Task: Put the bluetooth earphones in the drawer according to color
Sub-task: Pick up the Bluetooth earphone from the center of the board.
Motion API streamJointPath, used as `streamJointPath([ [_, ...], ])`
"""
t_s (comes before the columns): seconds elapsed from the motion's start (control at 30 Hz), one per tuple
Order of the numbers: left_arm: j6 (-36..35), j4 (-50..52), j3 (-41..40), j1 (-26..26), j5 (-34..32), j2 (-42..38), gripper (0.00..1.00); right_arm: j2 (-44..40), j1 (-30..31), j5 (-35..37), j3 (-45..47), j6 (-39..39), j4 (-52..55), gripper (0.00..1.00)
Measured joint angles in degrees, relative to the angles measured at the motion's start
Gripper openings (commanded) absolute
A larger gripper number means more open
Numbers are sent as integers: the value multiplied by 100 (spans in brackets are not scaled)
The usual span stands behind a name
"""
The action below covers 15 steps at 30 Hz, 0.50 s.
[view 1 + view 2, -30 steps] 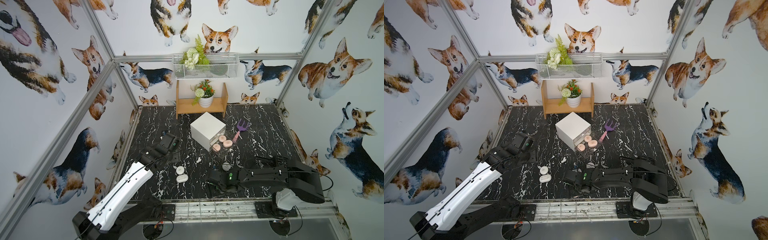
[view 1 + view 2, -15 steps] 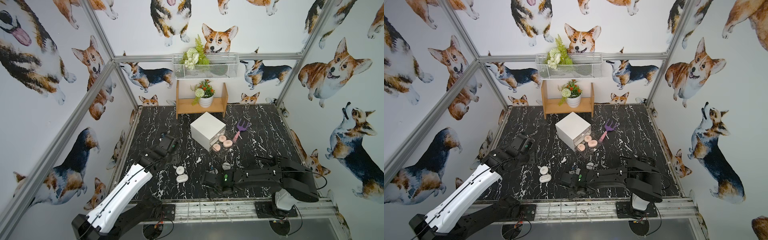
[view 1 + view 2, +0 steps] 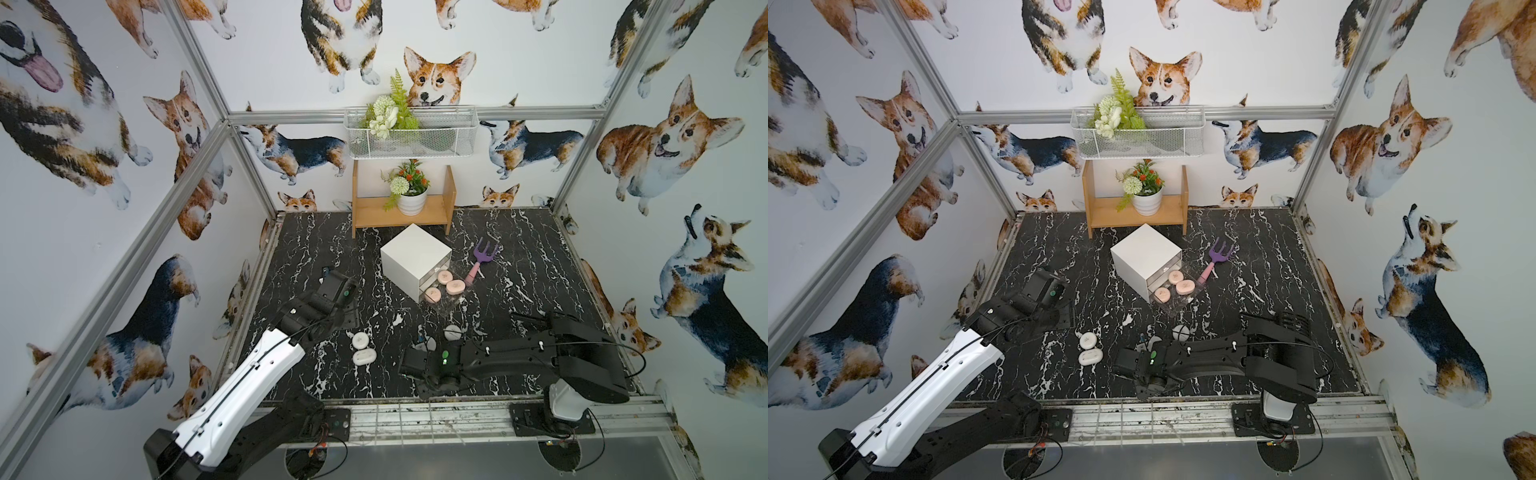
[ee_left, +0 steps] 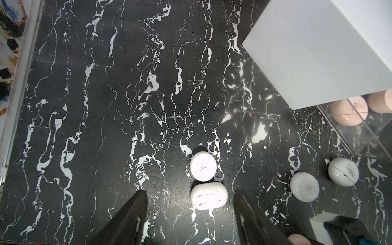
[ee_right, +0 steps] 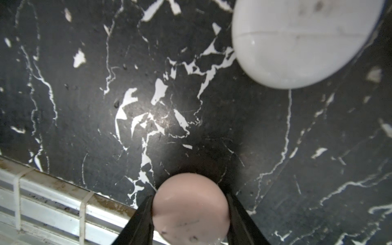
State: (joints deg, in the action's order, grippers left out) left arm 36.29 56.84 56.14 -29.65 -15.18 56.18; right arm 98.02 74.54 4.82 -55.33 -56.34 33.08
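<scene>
Three pale pink pebble cases [image 3: 445,276] in drawer tray [image 3: 451,306], right jaws gripping fourth pink case [image 5: 191,209], left jaws wide, empty

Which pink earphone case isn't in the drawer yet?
The pink case in the right tool; the other three pink cases lie in the open drawer.

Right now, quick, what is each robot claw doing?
Left gripper: open, holding nothing.
Right gripper: closed on a smooth pale pink rounded earphone case.
</scene>
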Motion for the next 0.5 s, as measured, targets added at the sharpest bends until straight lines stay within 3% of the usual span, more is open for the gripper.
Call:
streamJointPath([
  [0.17, 0, 2, -39, 2, 0, -31, 70, -203, 2, 219, -234, 74, 282, 44],
  [0.3, 0, 0, -44, 9, 0, -31, 70, -798, -173, 581, -933, 236, 691, 44],
  [0.5, 0, -39, -74, 13, 20, -11, 70, -1486, -1368, 890, -1727, 791, 1137, 44],
])
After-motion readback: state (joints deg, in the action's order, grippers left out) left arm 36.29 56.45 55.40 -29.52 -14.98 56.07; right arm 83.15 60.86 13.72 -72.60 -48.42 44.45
